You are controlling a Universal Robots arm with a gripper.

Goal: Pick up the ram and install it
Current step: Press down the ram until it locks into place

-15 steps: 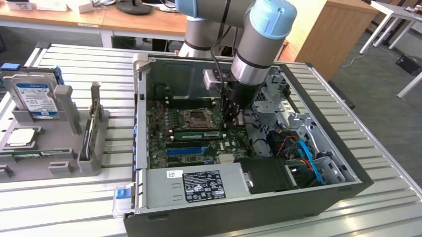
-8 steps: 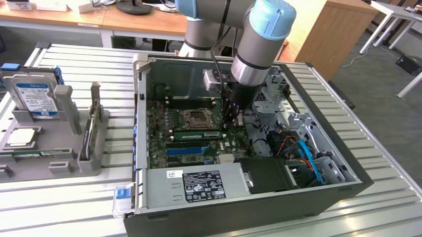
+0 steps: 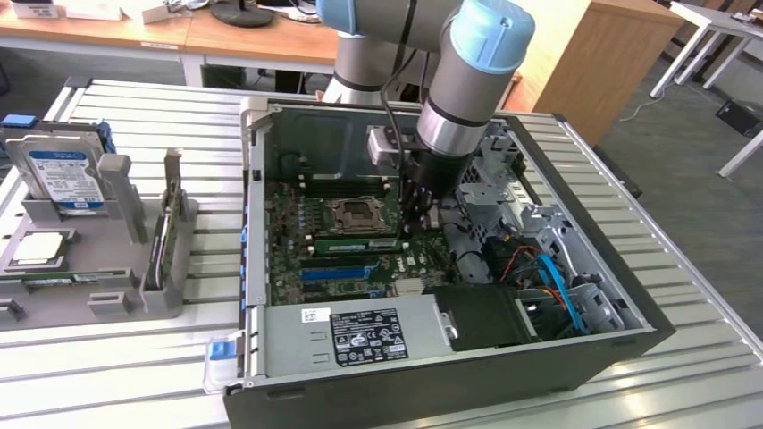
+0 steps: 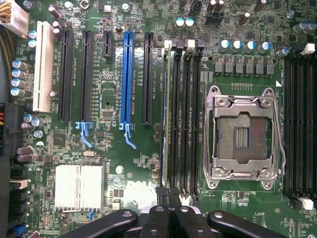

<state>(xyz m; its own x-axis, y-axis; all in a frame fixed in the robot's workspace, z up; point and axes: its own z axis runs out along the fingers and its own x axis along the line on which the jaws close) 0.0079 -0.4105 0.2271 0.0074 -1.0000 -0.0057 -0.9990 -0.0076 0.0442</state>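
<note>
The ram [image 4: 165,119] shows edge-on as a thin green stick standing in the memory slot nearest the black expansion slots, beside three empty black memory slots [image 4: 185,119]. In the exterior view the ram [image 3: 353,243] lies as a green strip just below the CPU socket [image 3: 356,214]. My gripper [image 3: 417,225] reaches down into the open computer case, over the end of that slot row. In the wrist view my gripper [image 4: 168,192] hangs over one end of the ram. Its black fingertips [image 4: 161,193] are pressed close together, with nothing visible between them.
The blue expansion slot [image 4: 128,74] lies beside the memory slots, and the open CPU socket [image 4: 242,134] on their other side. Case walls [image 3: 253,206], the power supply [image 3: 357,335] and a cable bundle [image 3: 542,277] hem in the board. A grey fixture [image 3: 113,259] holds a hard drive [image 3: 62,179].
</note>
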